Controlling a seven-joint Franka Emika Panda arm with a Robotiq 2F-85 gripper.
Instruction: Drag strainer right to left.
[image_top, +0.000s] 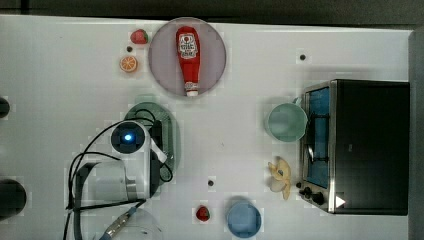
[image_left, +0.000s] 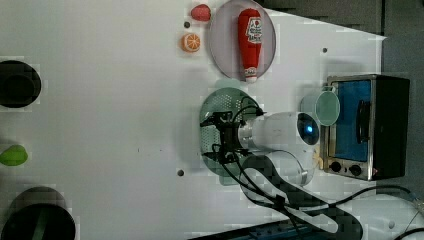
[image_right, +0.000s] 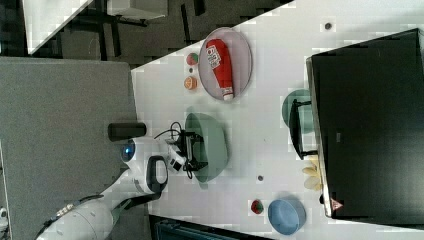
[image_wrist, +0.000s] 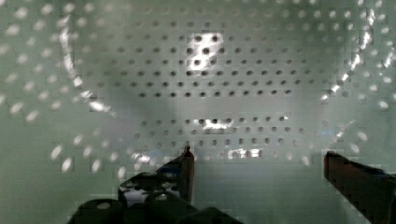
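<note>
While the arm reaches over the white counter (image_top: 60, 75), its end effector (image_wrist: 259, 158) hangs inside the strainer (image_wrist: 233, 60) with its two dark fingers (image_wrist: 187, 163) spread wide apart and nothing between them; the wrist view shows the perforated floor close beneath the tips, though whether they touch it cannot be told. Seen in the top view, the strainer (image_top: 170, 125) lies left of centre on the counter, partly covered by the robot's white wrist, just below a round pale plate (image_top: 160, 60) that carries a red ketchup bottle (image_top: 187, 55) lying on its side. A strawberry (image_top: 139, 36) and an orange slice (image_top: 128, 63) sit just beside the plate on the top view's left. Well apart on the top view's right stands a toaster oven (image_top: 370, 145) with a round mint-green cup (image_top: 286, 122) just at its front and a peeled banana (image_top: 281, 176) near its knobs. Along the top view's lower edge rest a second strawberry (image_top: 202, 213) and a round blue bowl (image_top: 244, 219), near each other. Black cables loop from the wrist across the strainer's rim.
</note>
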